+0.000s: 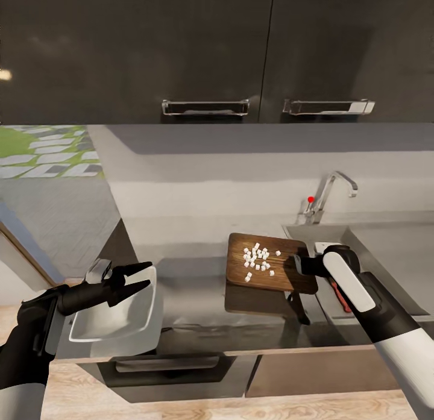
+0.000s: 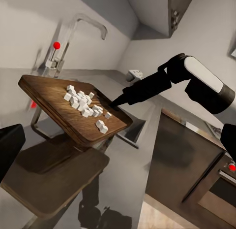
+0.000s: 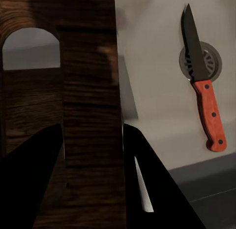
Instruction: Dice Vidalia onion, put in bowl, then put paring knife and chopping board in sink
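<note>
Inside sink point(image 3: 157, 66), paring knife point(image 3: 202, 81); right pincer point(image 3: 91, 155) grips chopping board point(image 3: 88, 91).

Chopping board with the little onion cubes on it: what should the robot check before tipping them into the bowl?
1. Right gripper jaws clamped on the chopping board edge: ok.
2. Diced onion all sitting on the board: ok.
3. Board above the bowl: not ok, the bowl is off to the left, apart from it.
4. Left gripper holding the bowl steady: not ok.
5. Paring knife out of the way, lying in the sink: ok.
</note>
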You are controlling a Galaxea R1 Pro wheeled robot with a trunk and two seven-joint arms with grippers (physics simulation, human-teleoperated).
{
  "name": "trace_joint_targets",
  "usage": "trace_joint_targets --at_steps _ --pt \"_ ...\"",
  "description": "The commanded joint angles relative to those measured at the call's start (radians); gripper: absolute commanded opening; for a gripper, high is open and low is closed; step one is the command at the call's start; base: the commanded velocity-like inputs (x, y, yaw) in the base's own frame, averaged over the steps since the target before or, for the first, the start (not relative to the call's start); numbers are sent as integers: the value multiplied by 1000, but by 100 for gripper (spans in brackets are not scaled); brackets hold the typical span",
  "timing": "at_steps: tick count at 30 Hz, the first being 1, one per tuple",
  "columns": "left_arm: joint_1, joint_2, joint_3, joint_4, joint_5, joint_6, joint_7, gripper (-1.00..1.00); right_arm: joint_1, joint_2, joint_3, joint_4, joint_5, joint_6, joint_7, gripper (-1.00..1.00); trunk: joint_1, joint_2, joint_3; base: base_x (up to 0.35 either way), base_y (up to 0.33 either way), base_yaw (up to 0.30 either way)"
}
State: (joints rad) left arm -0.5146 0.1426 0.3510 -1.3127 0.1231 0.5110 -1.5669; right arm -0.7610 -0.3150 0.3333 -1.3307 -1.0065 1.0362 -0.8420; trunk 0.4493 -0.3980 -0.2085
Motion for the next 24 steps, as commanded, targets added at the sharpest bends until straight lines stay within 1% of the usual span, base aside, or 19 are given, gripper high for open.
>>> trace_joint_targets --at_steps 1,24 --pt "-1 0 0 0 0 11 -4 100 -1 -1 3 -1 -9 2 -11 -100 1 -2 -1 0 0 0" --pt "-1 0 -1 0 -1 11 -4 100 -1 -1 3 -1 -9 2 -11 -100 1 -2 32 0 0 0"
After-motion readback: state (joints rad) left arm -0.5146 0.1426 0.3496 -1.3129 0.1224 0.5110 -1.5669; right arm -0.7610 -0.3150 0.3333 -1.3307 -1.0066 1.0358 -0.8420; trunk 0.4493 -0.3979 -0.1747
